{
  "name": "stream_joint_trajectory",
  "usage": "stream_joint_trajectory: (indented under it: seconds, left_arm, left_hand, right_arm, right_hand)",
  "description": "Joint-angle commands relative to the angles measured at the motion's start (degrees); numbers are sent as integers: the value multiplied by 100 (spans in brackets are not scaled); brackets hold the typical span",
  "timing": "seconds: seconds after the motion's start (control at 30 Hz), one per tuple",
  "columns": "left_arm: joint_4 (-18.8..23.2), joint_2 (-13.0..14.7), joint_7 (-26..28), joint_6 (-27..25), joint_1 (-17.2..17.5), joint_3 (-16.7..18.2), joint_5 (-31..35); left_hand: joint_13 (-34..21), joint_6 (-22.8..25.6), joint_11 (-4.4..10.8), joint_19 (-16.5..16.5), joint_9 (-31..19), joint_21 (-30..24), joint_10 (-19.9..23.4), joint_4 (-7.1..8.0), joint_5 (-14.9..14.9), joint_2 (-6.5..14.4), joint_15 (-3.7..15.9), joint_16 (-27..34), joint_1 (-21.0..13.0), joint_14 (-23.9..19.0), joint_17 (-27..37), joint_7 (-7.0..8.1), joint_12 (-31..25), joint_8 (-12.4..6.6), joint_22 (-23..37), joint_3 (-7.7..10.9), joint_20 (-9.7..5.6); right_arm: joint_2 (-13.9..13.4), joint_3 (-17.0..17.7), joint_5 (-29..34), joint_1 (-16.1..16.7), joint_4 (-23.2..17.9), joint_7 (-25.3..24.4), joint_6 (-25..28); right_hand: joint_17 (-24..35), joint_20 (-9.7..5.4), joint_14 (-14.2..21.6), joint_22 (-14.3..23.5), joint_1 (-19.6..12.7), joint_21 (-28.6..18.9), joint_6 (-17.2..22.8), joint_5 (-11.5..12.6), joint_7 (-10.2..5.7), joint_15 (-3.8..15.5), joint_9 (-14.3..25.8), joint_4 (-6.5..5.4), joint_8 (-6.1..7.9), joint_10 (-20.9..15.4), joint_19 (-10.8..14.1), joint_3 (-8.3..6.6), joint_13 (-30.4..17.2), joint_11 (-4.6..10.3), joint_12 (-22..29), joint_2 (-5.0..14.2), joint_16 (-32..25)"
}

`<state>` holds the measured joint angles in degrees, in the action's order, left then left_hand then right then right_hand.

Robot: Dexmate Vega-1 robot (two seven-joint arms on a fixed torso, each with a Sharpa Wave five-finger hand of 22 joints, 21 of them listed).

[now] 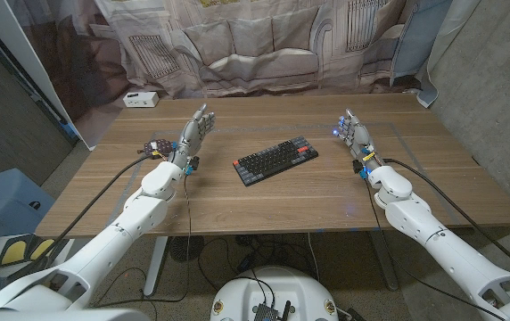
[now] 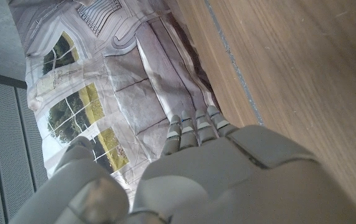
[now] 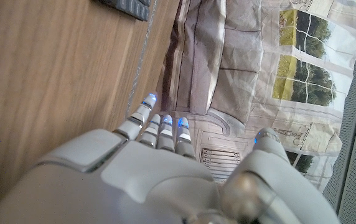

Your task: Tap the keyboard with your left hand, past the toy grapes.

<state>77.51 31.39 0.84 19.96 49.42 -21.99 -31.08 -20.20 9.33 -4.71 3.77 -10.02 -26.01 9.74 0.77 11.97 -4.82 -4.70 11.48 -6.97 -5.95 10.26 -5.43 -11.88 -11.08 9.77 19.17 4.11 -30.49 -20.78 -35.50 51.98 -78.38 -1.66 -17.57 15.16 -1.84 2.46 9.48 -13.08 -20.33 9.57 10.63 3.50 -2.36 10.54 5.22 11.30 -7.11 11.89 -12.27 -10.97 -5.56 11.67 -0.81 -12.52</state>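
A black keyboard [image 1: 275, 160] lies slanted at the middle of the wooden table [image 1: 264, 201]; a corner of the keyboard [image 3: 127, 6] appears in the right wrist view. My left hand [image 1: 193, 134] stands raised left of the keyboard, fingers straight and apart, holding nothing; its palm side fills the lower part of the left wrist view. Dark toy grapes [image 1: 156, 147] lie just left of that wrist, partly hidden by it. My right hand [image 1: 352, 134] stands upright right of the keyboard, fingers extended with blue-lit tips, holding nothing; it also shows as my right hand [image 3: 159, 168].
A small white box [image 1: 140, 99] sits at the table's back left corner. A printed cloth backdrop [image 1: 255, 45] hangs behind the table. Black cables [image 1: 117, 183] run along both forearms.
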Motion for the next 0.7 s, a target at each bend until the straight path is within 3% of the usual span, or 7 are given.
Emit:
stream_joint_trajectory:
  seconds: [0.03, 0.2, 0.43, 0.7]
  left_arm:
    - [202, 16, 272, 264, 68, -47, 413]
    - [-8, -166, 11, 531, -21, -81, 251]
    - [438, -42, 506, 493, 180, -120, 807]
    - [860, 165, 721, 556, 408, -19, 1127]
  left_hand:
    - [22, 123, -11, -89, -27, 17, 111, -55, 32, 13, -7, 46, -80, -125, 6, -8, -42, -60, 5, 14, 29]
    - [118, 322, -31, -257, -29, 47, 300, -83, 26, 28, 23, 79, -108, -315, 3, 16, -93, -96, 6, 5, 40]
    - [186, 405, 1, -330, -31, 91, 417, -109, 19, 41, 45, 90, -135, -436, 1, 36, -116, -94, 7, 3, 38]
    - [234, 533, 22, -383, -32, 122, 495, -130, 14, 50, 67, 90, -160, -504, 0, 47, -131, -118, 7, 3, 46]
  right_arm:
    - [-85, 125, -40, 206, -152, -5, -182]
    - [-187, 164, -201, 158, -65, 321, -161]
    - [-333, 168, -213, 135, -92, 519, -116]
    - [-320, 215, -153, 239, -338, 222, -75]
  right_hand:
    - [5, -10, -2, 18, -58, 21, 84, 25, -10, -16, 23, 28, 49, -75, 55, -29, -15, -1, 36, 27, -18]
    - [-3, -1, 3, 18, -41, 40, 93, 23, -43, -23, 24, 24, 47, -90, 60, -17, -14, 1, 37, 24, -17]
    - [-13, 2, -5, 19, 17, 79, 233, 18, -81, -21, 29, 6, 92, -82, 53, 18, -14, -17, 27, 4, -10]
    - [-32, -3, -4, 21, 45, 126, 360, 20, -66, -22, 36, 3, 124, -85, 58, 41, -14, -10, 20, 2, -2]
